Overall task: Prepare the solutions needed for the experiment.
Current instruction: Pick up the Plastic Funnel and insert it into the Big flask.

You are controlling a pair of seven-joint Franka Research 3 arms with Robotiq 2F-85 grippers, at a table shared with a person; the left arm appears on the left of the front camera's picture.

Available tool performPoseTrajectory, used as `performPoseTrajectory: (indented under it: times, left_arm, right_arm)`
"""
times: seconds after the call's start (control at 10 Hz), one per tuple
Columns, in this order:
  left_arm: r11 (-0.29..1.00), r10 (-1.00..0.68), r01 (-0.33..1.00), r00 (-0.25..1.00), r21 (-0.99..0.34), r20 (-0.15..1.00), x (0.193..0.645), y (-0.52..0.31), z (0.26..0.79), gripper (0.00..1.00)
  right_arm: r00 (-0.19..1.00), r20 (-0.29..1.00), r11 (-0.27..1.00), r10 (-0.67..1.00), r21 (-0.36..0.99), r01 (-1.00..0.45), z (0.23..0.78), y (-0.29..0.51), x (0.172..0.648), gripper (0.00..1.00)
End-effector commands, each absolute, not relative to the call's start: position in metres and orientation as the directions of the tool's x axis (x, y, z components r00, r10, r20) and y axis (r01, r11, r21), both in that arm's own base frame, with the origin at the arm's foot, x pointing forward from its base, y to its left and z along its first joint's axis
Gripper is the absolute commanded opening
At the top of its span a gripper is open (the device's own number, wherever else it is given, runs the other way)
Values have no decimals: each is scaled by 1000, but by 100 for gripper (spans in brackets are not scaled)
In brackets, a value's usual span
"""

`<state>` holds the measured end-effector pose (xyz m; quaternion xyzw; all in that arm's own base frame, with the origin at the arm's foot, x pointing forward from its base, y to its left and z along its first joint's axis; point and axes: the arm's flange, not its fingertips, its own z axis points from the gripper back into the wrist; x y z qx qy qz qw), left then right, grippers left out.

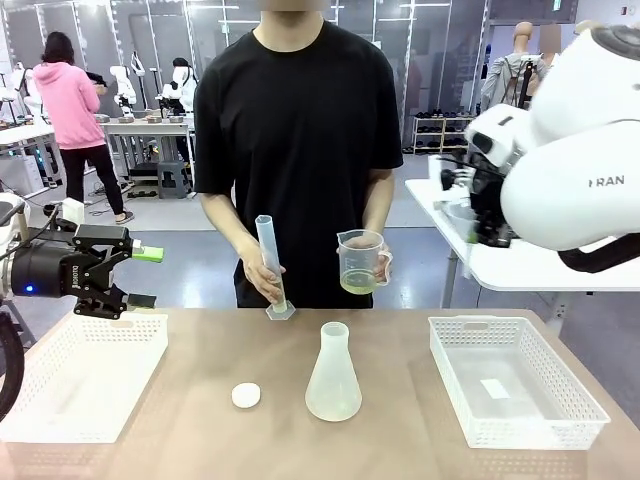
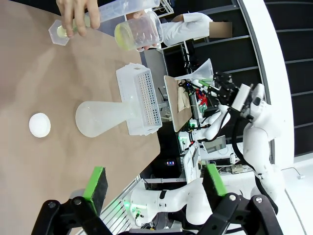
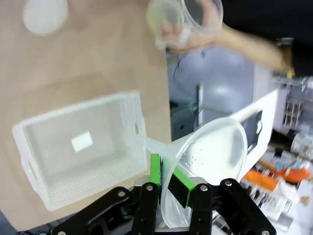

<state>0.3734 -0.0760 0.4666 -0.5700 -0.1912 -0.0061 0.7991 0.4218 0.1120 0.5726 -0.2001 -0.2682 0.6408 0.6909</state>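
A translucent whitish conical flask (image 1: pixel 333 373) (image 2: pixel 100 117) stands upright at the table's middle; I cannot tell whether liquid lies in it. Behind it the person tilts a tall graduated cylinder (image 1: pixel 272 268) with one hand. The other hand holds a clear beaker (image 1: pixel 360 262) (image 2: pixel 139 32) with pale yellow solution in its bottom. My left gripper (image 1: pixel 146 277) (image 2: pixel 154 182) hangs open above the left basket, apart from everything. My right gripper (image 3: pixel 166 182) (image 1: pixel 478 222) is raised at the right, shut on the rim of a clear plastic funnel (image 3: pixel 210 156) (image 1: pixel 461 216).
A small white round cap (image 1: pixel 246 395) (image 2: pixel 39 125) lies left of the flask. A white perforated basket (image 1: pixel 80 372) sits at the table's left and another (image 1: pixel 512 382) (image 3: pixel 78 147) at its right. A white side table (image 1: pixel 530 265) stands beyond the right corner.
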Motion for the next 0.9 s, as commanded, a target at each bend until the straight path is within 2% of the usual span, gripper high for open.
performPoseTrajectory:
  times: [0.0,0.2,0.5,0.8]
  left_arm:
    - [323,221,223,927,-920,303,373,-79,469,100]
    - [323,221,223,927,-920,303,373,-79,469,100]
    - [323,221,223,927,-920,303,373,-79,469,100]
    - [323,221,223,927,-920,303,373,-79,469,100]
  right_arm:
    - [-156,133,-30,979,-661,-749,586,136,414,7]
    - [-381,174,-164,908,-690,-705,599,182,400,7]
    - [-545,179,-286,819,-696,-658,606,219,382,7]
    - [-609,185,-346,772,-681,-645,606,236,371,7]
